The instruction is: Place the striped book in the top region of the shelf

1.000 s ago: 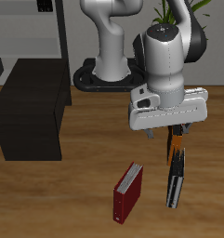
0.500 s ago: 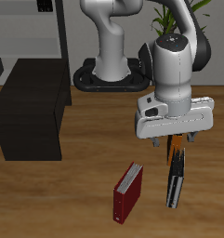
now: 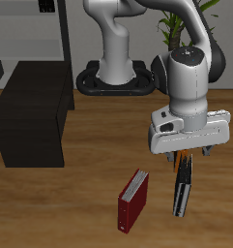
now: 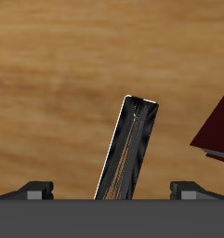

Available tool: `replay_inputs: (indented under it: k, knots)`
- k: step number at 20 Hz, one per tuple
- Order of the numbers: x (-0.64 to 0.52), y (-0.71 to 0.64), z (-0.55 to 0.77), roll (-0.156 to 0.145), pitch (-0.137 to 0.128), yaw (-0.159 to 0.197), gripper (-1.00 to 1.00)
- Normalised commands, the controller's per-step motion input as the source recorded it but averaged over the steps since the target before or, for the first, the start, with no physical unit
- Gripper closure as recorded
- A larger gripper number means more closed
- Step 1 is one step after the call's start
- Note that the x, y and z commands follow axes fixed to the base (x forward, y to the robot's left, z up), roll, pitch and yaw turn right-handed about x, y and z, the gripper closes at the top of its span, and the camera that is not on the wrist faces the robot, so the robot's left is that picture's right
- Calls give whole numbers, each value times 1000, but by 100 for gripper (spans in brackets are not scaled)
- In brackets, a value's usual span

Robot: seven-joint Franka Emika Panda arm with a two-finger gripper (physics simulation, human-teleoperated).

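Observation:
The striped book (image 3: 182, 196) is a thin dark book with fine pale stripes, standing upright on the wooden table near its front edge. It also shows in the wrist view (image 4: 130, 149). An orange patch (image 3: 183, 155) sits at its far end, under my fingers; I cannot tell whether that is a separate book. My gripper (image 3: 187, 155) hangs just above that far end, open and empty, with the book between its spread fingers (image 4: 34, 189) in the wrist view. The low black shelf (image 3: 31, 116) stands well off to the side, its flat top bare.
A dark red book (image 3: 134, 200) lies close beside the striped book and shows in the wrist view (image 4: 216, 130). A pale-grey open rack (image 3: 41, 29) stands behind the shelf. The robot base (image 3: 113, 79) and a plant (image 3: 176, 17) are at the back.
My gripper has come down and moved toward the table's front edge, closer over the striped book. The books and the shelf have not moved.

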Motion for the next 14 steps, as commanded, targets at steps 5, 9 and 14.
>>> replay_inputs:
  k: [5, 9, 14]
  knots:
    - [54, 30, -249, -2, 29, 12, -100]
    - [17, -90, -264, -14, 35, 2, -100]
    - [29, -52, -255, -18, 36, 6, -100]
